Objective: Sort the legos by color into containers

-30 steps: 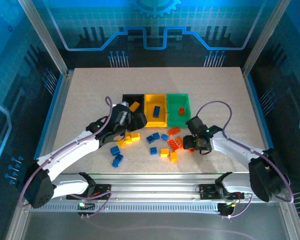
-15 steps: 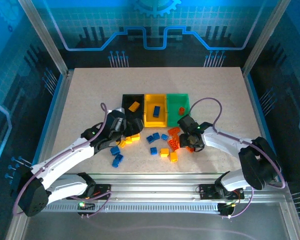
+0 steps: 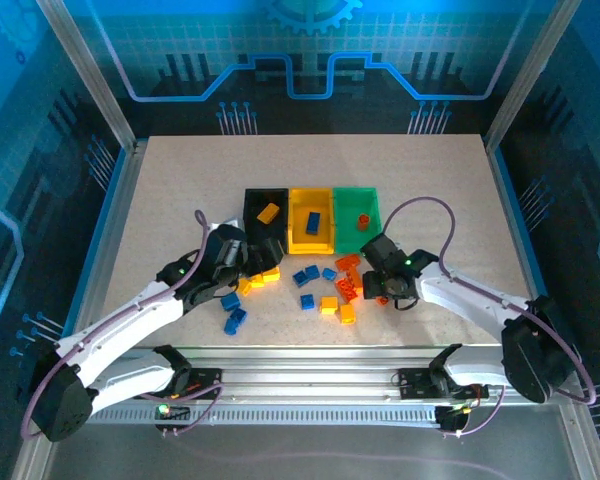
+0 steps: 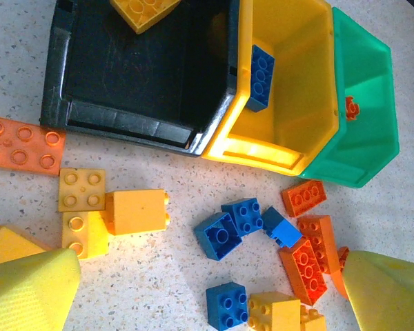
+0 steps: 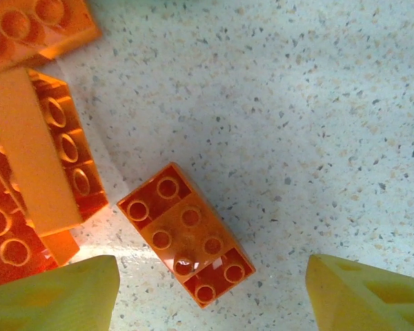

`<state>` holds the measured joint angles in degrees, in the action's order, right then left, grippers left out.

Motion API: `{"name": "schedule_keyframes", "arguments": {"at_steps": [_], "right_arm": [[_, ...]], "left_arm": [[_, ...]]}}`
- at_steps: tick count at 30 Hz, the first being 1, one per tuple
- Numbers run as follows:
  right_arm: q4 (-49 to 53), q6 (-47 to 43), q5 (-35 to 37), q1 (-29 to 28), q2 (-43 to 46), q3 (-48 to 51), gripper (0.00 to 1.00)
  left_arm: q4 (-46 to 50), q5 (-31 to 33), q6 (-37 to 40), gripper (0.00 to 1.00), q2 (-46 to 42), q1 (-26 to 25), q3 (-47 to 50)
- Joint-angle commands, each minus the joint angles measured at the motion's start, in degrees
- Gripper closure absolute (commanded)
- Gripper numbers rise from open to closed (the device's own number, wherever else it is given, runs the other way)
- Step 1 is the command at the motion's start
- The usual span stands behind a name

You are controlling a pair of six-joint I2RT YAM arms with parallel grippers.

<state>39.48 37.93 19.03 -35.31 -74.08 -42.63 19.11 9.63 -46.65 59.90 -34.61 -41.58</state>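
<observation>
Legos (image 3: 306, 277): scattered on the table (image 3: 180, 180) toward its near edge, just before the bins.
Containers: black bin (image 4: 138, 76), yellow bin (image 4: 297, 89) and green bin (image 4: 366, 89) are set in a touching row at mid-table, one brick in each.
Left gripper (image 4: 207, 296): spread, nothing held.
Right gripper (image 5: 207, 293): spread, with an orange brick (image 5: 186, 234) seen between its fingers.

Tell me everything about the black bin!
The black bin is a small rectangular open-top box, plastic by its look, with a dull scuffed floor. It stands upright on the table, its right side against the yellow bin. One yellow brick lies inside at the far end. An orange brick lies on the table beside its near left corner.
</observation>
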Motion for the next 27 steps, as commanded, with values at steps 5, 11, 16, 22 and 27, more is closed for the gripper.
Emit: {"name": "schedule_keyframes", "arguments": {"at_steps": [5,11,16,22,27], "right_arm": [[0.2,0.5,-1.3,-0.4,-8.4,-1.6,0.26],[-1.3,0.2,-1.6,0.3,-14.4,-3.2,0.32],[-2.9,-0.1,-2.8,0.7,-14.2,-2.6,0.45],[-2.9,0.6,-1.8,1.2,-11.5,-1.5,0.58],[-0.3,0.5,0.3,2.0,-4.8,-0.8,0.63]], "left_arm": [[-0.5,0.6,-1.0,0.01,-1.1,1.0,2.0],[-0.5,0.0,-1.2,0.01,-1.6,1.7,3.0],[-0.2,-0.8,-1.3,0.01,-2.1,2.0,3.6],[-0.3,-1.8,-1.5,0.01,-2.6,2.0,4.3],[-0.1,-2.1,-1.7,0.01,-4.2,2.0,5.7]]}}
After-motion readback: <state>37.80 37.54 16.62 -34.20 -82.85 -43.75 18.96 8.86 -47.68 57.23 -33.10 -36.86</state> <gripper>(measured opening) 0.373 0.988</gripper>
